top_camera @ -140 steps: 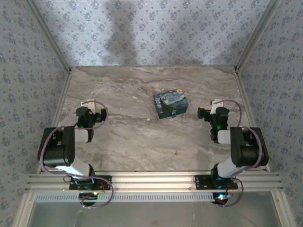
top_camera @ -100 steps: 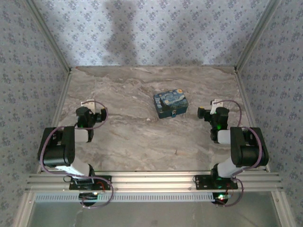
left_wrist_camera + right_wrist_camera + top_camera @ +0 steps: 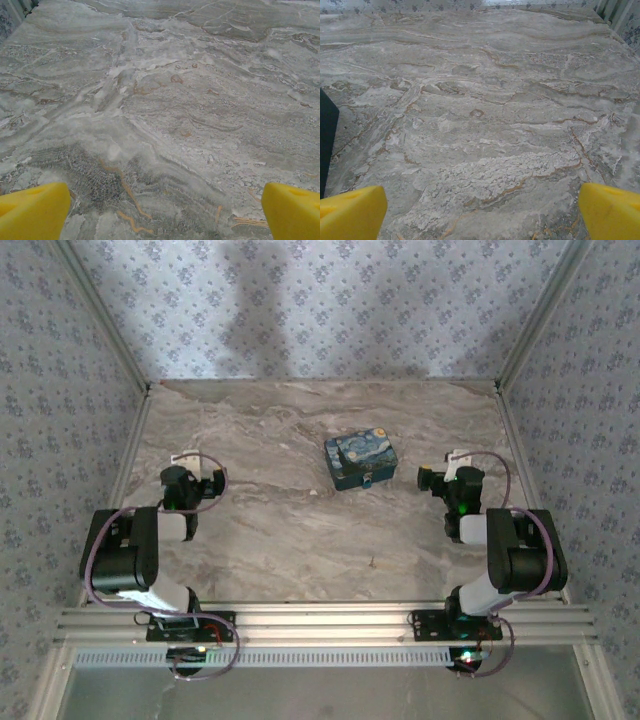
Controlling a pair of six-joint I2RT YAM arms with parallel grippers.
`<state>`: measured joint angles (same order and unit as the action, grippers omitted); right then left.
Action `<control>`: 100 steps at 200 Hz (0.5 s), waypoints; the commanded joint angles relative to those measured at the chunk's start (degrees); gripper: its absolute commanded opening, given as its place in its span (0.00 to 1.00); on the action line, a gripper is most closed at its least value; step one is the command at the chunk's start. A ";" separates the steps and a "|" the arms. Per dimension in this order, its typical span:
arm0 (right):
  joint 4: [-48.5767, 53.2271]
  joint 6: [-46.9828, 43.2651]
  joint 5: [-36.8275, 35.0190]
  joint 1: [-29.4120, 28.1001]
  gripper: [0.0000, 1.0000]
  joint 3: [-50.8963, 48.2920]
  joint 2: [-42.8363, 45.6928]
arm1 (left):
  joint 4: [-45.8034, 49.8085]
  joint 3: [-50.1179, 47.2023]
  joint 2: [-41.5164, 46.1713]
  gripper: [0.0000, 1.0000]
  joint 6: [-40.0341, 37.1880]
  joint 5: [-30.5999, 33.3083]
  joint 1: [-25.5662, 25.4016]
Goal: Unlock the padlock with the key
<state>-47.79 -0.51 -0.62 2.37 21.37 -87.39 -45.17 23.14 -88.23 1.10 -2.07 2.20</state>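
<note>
The tiny metallic padlock [image 3: 368,481] sits at the near face of the blue night-sky box [image 3: 359,458], right of the table's middle. I cannot make out the key; a small pale speck [image 3: 316,493] lies left of the box, too small to identify. My left gripper [image 3: 186,468] hovers over bare marble at the left, open, its yellow fingertips [image 3: 32,212] wide apart with nothing between them [image 3: 165,212]. My right gripper [image 3: 447,475] is right of the box, open too [image 3: 482,212], with bare table between its yellow fingertips [image 3: 612,212].
A dark edge of the box [image 3: 327,140] enters the right wrist view at the left. Patterned walls [image 3: 60,420] close the marble table [image 3: 280,540] on three sides. A tiny dark speck [image 3: 374,561] lies near the front.
</note>
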 commanded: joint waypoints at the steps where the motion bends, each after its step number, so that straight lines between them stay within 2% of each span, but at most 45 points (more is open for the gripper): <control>1: 1.38 0.28 -0.10 0.53 1.00 0.84 0.98 | -1.15 -0.02 1.69 0.98 0.25 0.81 0.08; 17: 5.28 1.24 -1.01 0.96 1.00 1.41 4.40 | 0.65 -0.96 6.09 0.98 0.18 1.39 -0.11; 50: 19.20 3.33 -0.86 0.78 1.00 5.14 12.32 | 12.17 0.30 17.27 0.98 1.42 2.08 -1.19; 72: 27.31 7.98 0.35 0.21 1.00 7.59 16.64 | 21.33 3.24 23.10 0.98 10.11 0.54 -1.43; 100: 42.69 16.65 1.77 -2.04 1.00 13.14 20.87 | 32.23 7.80 26.19 0.98 21.97 -6.61 -1.54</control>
<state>-22.02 7.22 -0.54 2.02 29.54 -69.65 -25.41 26.92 -64.25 10.90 -2.46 0.95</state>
